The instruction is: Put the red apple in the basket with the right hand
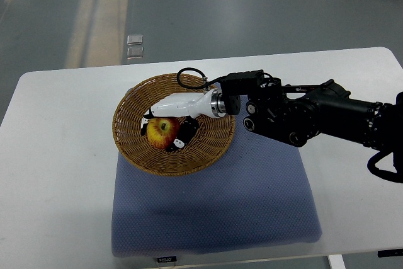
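- Apple (162, 132): one red apple with a yellow patch, lying inside the wicker basket (217, 146), a little toward 9 o'clock of the basket's middle, on its floor as far as this view shows.
- Right hand (169, 128): the white palm shell sits at the apple's 12 o'clock, and the fingers (184, 138) curl down beside the fruit at its 3 o'clock, with a dark tip showing at its 9 o'clock. The hand is wrapped around the apple; whether the grip is firm or already slackening cannot be told from above.
- Arm: the black forearm comes in from 3 o'clock, crossing the basket's rim.
- Handling, as a judgement: the apple should be firm, round and moderately heavy, with smooth, waxy skin that could slip or roll. It bruises if dropped. The best hold is around its widest band, fingers opposite the thumb.
- Progress, as a judgement: the fruit is already in the basket; only the release seems to remain.
- Count: one apple, one basket, one blue-grey mat (214, 209) under the basket, one white table (50, 155), one hand in view.
- Left arm: not visible.
- Floor beyond the table at 11 o'clock: two small pale squares (134, 46), unidentifiable.
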`<action>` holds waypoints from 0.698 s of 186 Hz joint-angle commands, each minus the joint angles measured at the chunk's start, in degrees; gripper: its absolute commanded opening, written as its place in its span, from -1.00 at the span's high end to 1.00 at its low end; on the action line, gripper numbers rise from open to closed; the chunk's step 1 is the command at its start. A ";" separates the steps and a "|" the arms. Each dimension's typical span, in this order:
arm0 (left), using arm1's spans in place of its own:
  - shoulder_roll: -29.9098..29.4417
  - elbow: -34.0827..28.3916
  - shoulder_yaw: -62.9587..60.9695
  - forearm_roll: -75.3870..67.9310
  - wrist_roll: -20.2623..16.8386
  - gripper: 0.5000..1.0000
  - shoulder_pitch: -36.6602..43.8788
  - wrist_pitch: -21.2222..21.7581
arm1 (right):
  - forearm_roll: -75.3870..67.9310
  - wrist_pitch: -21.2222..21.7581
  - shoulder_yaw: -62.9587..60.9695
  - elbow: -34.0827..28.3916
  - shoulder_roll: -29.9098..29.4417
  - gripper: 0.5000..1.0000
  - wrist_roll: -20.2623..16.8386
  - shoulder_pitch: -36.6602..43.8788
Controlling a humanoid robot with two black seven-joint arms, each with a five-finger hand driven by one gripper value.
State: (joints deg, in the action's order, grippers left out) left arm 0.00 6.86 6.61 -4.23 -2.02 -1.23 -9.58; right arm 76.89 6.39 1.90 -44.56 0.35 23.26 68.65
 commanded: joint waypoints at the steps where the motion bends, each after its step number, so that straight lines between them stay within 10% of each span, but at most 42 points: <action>1: 0.00 0.00 -0.02 0.01 0.00 -1.00 0.00 0.00 | -0.08 -1.03 0.64 0.35 -0.17 -0.67 -0.32 -0.09; 85: 0.00 0.00 -0.02 0.01 0.00 -1.00 0.00 0.00 | -6.58 -0.85 -8.76 0.17 4.66 -0.70 -0.32 0.34; 130: 0.00 -0.09 -0.02 0.01 0.00 -1.00 0.00 0.00 | -34.44 -3.40 -22.65 0.61 14.24 -0.68 -4.36 -7.57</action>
State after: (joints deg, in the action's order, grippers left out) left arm 0.00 6.78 6.59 -4.21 -2.01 -1.21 -9.58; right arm 53.87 5.11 -15.88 -44.02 11.13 21.47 64.99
